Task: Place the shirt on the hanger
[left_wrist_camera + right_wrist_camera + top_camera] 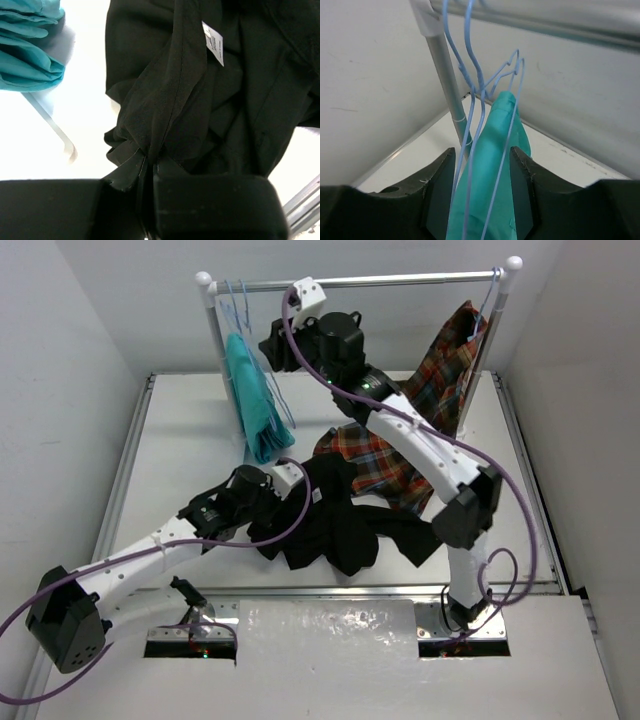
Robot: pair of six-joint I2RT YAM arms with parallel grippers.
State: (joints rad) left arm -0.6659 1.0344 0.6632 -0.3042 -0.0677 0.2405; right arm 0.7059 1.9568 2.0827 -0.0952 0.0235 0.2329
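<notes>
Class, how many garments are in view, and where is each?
3: the teal garment hangs at the left end of the rail, the plaid shirt drapes from its right end, the black shirt lies on the table.

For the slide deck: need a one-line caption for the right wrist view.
Right gripper, jaws apart, frames pale-blue wire hangers and a teal garment hanging from the rail.

Bright, even overhead light washes the table (85, 130) to blank white in the left wrist view, the black shirt (165, 100) shows only faint folds, shadows in the top view are soft, and the rail (545, 17) and near foreground of the right wrist view are blurred
</notes>
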